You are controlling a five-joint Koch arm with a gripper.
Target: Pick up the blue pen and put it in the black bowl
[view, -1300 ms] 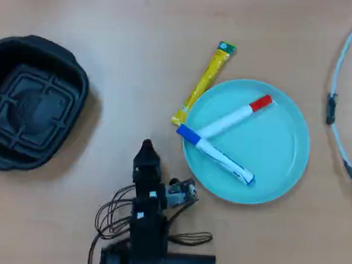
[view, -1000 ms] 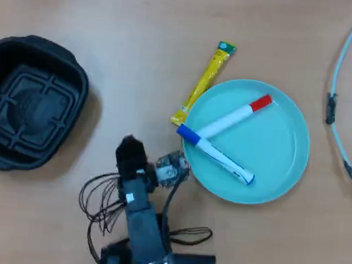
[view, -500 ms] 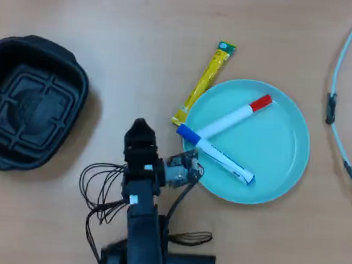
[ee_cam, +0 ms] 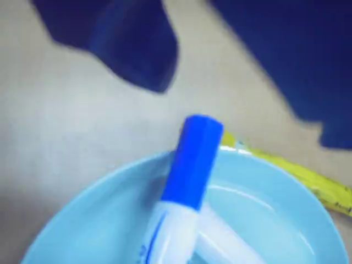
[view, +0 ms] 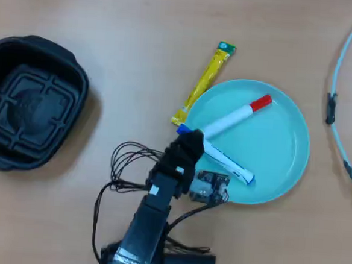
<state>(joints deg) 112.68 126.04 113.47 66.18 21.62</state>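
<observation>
— Pincer state?
— My black two-fingered gripper is partly open and empty, above the blue cap of the white-barrelled blue pen, which lies on the round teal plate.
— How will it handle?
— Light, stiff, slick, I'd judge; pinch the barrel mid-length. The black ribbed plastic bowl is well apart.

Your arm is all black plastic, boxy links stacked from a dark base block at the bottom edge of the overhead view. You've got a small white label on the upper link and a spot of red on the base, lower centre. A silver-grey module sticks out on the link's right side. Thin black cables loop out left of the arm, more trail beside the base. In the wrist view your gripper shows as two blurred dark blue-black shapes across the top of frame.
</observation>
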